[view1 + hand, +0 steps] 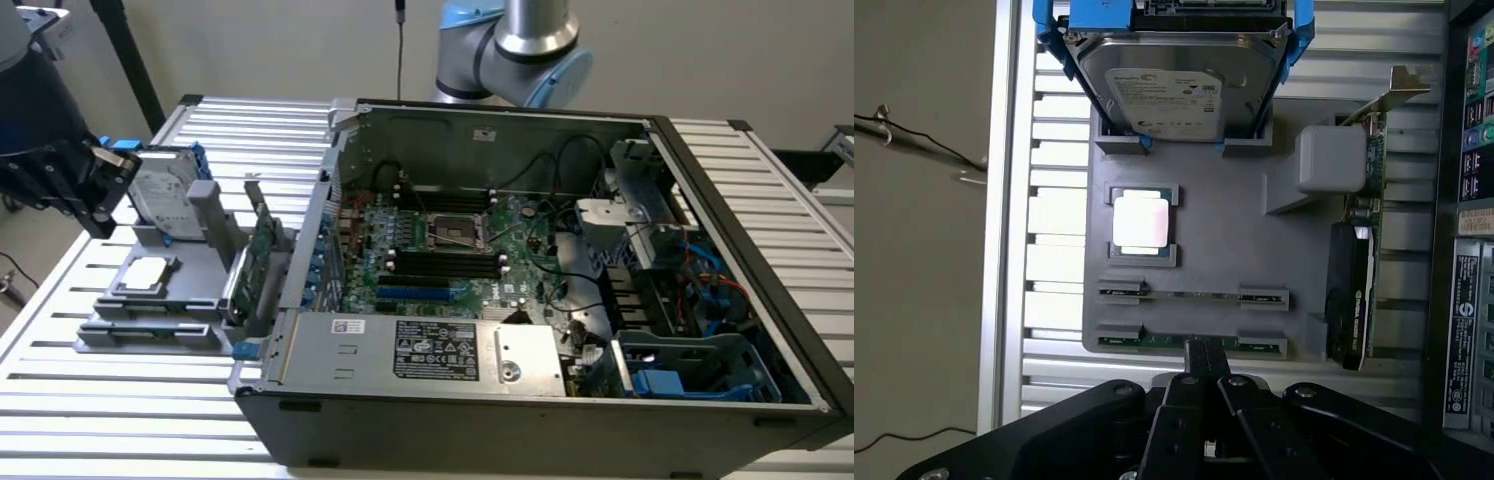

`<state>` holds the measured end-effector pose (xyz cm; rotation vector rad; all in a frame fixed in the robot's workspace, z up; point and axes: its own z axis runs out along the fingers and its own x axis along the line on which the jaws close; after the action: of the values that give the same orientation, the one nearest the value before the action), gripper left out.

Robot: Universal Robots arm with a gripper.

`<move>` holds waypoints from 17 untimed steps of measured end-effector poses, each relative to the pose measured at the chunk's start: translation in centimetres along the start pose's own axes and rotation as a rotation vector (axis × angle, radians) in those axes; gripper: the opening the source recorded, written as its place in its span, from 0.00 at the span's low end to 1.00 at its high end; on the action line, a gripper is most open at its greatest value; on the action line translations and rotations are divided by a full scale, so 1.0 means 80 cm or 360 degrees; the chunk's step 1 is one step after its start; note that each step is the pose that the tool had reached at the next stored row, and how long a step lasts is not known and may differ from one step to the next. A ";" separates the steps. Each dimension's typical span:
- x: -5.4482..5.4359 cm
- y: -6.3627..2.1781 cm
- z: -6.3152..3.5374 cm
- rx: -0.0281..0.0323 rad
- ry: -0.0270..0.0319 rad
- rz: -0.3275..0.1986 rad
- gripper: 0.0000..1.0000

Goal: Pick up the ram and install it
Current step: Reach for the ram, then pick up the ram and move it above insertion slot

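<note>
Your wrist view has the black gripper hiding the middle of the nearer thin green ram stick, and its edge crops the silver hard drive.

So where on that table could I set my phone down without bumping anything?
The bare slats at the exterior view's bottom left, bordering the grey holder, and the strip on that view's right of the computer case are free. The holder is crowded: hard drive, processor, ram, card, with the gripper above.
</note>
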<state>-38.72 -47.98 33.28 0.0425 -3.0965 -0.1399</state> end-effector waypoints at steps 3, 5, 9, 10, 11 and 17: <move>0.000 0.000 0.000 0.00000 0.00000 0.0000 0.11; 0.000 0.000 0.000 0.00000 0.00000 0.0000 0.11; 0.000 0.000 0.000 0.00000 -0.00001 0.0000 0.11; 0.000 0.000 0.000 0.00000 -0.00001 0.0000 0.11; 0.000 0.000 0.000 -0.00001 -0.00001 0.0000 0.11; 0.002 0.000 0.001 0.00025 0.00034 -0.0061 0.11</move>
<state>-38.88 -47.98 33.18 0.1020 -3.0948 -0.1386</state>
